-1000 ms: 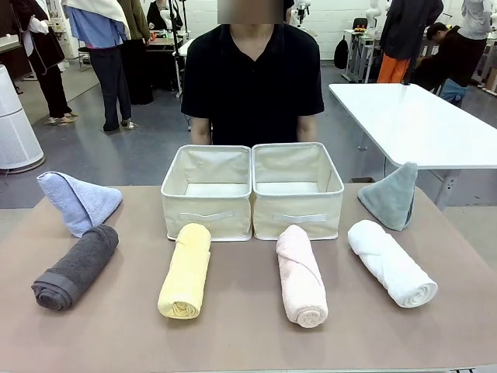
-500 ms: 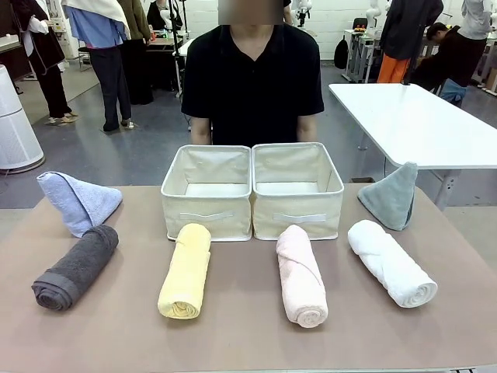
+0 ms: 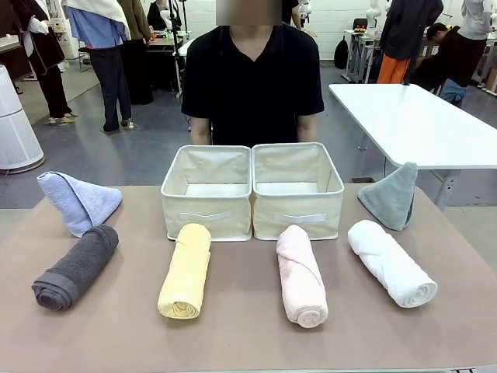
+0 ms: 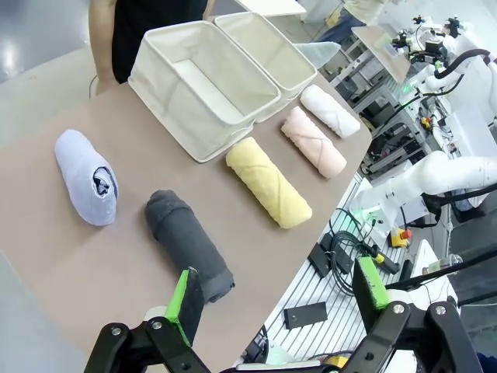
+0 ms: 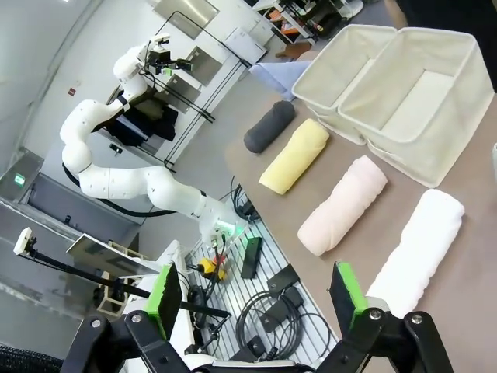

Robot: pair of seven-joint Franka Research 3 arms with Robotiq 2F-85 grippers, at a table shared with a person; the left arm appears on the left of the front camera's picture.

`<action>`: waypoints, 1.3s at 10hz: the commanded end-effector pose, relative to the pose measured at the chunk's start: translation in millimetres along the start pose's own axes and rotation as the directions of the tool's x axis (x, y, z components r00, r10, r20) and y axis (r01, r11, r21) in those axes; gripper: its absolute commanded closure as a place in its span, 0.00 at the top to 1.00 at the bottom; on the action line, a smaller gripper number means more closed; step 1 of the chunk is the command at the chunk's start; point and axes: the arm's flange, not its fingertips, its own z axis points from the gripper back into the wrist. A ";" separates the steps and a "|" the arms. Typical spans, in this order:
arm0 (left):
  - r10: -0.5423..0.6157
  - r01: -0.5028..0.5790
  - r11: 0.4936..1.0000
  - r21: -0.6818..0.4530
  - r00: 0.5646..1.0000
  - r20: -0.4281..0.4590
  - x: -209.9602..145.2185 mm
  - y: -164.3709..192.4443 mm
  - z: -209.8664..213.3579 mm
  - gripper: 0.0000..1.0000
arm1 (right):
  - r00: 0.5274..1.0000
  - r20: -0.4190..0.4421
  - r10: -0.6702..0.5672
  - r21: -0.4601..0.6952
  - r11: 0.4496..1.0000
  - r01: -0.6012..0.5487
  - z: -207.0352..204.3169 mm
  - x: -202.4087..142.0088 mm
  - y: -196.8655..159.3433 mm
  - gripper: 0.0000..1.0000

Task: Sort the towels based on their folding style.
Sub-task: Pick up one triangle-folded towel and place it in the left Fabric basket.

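On the brown table lie four rolled towels: dark grey (image 3: 75, 266), yellow (image 3: 186, 270), pink (image 3: 301, 274) and white (image 3: 391, 263). A light blue cone towel (image 3: 78, 201) stands at the far left and a grey-green cone towel (image 3: 390, 196) at the far right. My left gripper (image 4: 276, 299) hangs open high above the table's near edge, short of the dark grey roll (image 4: 189, 244). My right gripper (image 5: 256, 299) is open too, raised off the near edge by the white roll (image 5: 414, 252) and pink roll (image 5: 342, 203).
Two beige fabric bins (image 3: 206, 191) (image 3: 296, 189) stand side by side at the table's far middle, both with nothing inside. A person in a black shirt (image 3: 252, 76) stands right behind them. A white table (image 3: 419, 124) lies beyond on the right.
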 end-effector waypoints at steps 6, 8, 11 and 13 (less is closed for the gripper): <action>-0.020 0.020 1.000 -0.010 1.000 0.007 -0.7 1.2 0.9 1.00 | 1.000 0.012 0.021 0.024 0.999 -0.021 0.5 1.9 -1.5 1.00; -0.020 0.020 1.000 -0.010 1.000 0.007 -0.7 1.2 0.9 1.00 | 1.000 0.012 0.021 0.024 0.999 -0.021 0.5 1.9 -1.5 1.00; -0.020 0.020 1.000 -0.010 1.000 0.007 -0.7 1.2 0.9 1.00 | 1.000 0.012 0.021 0.024 0.999 -0.021 0.5 1.9 -1.5 1.00; -0.020 0.020 1.000 -0.010 1.000 0.007 -0.7 1.2 0.9 1.00 | 1.000 0.012 0.021 0.024 0.999 -0.021 0.5 1.9 -1.5 1.00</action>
